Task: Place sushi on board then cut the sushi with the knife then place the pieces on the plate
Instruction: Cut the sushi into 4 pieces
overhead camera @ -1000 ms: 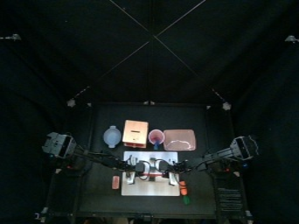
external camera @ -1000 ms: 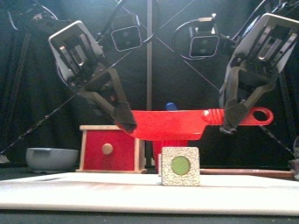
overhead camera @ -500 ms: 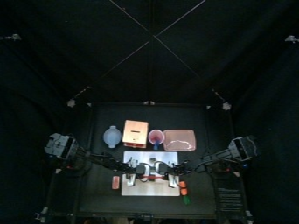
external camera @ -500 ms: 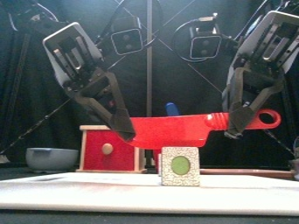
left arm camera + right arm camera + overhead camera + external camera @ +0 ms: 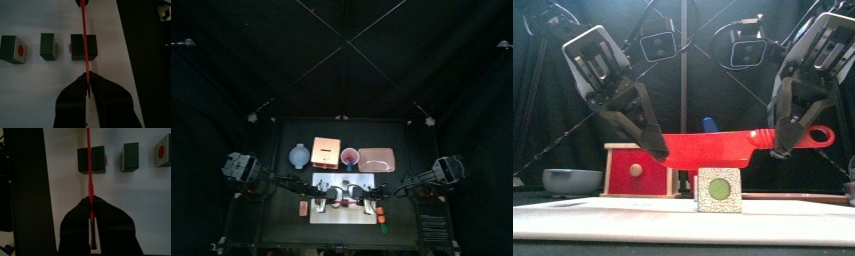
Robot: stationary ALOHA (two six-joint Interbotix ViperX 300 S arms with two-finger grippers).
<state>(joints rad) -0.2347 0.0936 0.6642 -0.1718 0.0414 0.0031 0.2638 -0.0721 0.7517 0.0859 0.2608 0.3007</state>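
A red toy knife (image 5: 727,146) hangs level above the white cutting board (image 5: 593,218), held at both ends. My left gripper (image 5: 657,156) is shut on the blade end, and my right gripper (image 5: 784,150) is shut on the handle end. Just under the blade stands a sushi piece (image 5: 718,190), touching it. In the left wrist view the knife (image 5: 84,45) runs across one dark sushi block (image 5: 84,47), with two cut pieces (image 5: 47,46) (image 5: 13,48) beside it. The right wrist view shows the same knife (image 5: 89,163) over that block (image 5: 91,159). The pink tray (image 5: 376,158) lies behind the board.
Behind the board stand the wooden box with its red drawer front (image 5: 640,170), the blue-grey bowl (image 5: 573,181) at the left, and the red cup (image 5: 349,156) with the blue knife's tip (image 5: 708,123) showing. The board's left half is bare.
Over the last second the knife came down a little toward the sushi piece, both grippers still holding it. In the last half second nothing moved.
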